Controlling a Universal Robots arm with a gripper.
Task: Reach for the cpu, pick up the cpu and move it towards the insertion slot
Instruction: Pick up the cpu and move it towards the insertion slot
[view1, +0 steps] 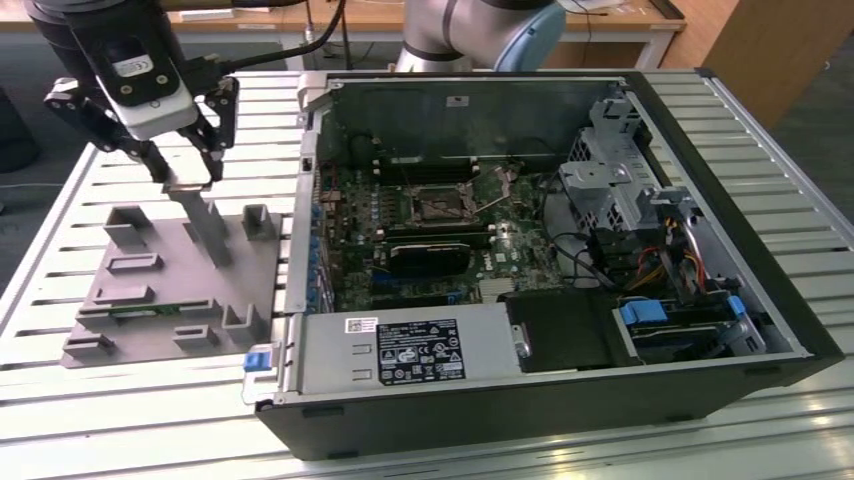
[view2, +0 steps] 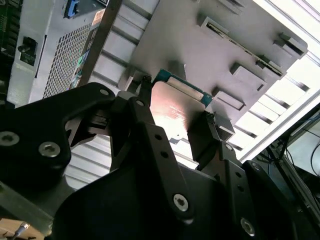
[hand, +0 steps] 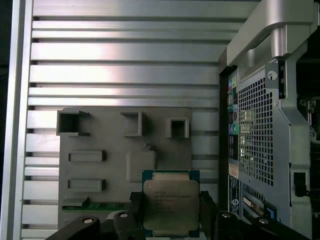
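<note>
My gripper (view1: 187, 172) hangs above the grey plastic tray (view1: 160, 285) at the exterior view's left, shut on the cpu (view1: 188, 180). In the first wrist view the cpu (hand: 170, 202) shows its silvery top and green rim, clamped between the two black fingers (hand: 136, 206), and the tray's square recess (hand: 140, 165) lies bare beside it. The second wrist view shows the cpu (view2: 176, 105) from below, between the fingertips (view2: 144, 94). The insertion slot (view1: 438, 204) is a black square socket with a metal frame on the motherboard inside the open case, to the exterior view's right of the gripper.
The open computer case (view1: 747, 250) lies on a slatted metal table (view1: 787, 120), its side wall (view1: 304, 180) between tray and motherboard. The tray carries upright posts (view1: 208, 232) and a green memory stick (view1: 134, 310). A power supply (view1: 400, 352) and drive cage (view1: 607, 190) fill the case.
</note>
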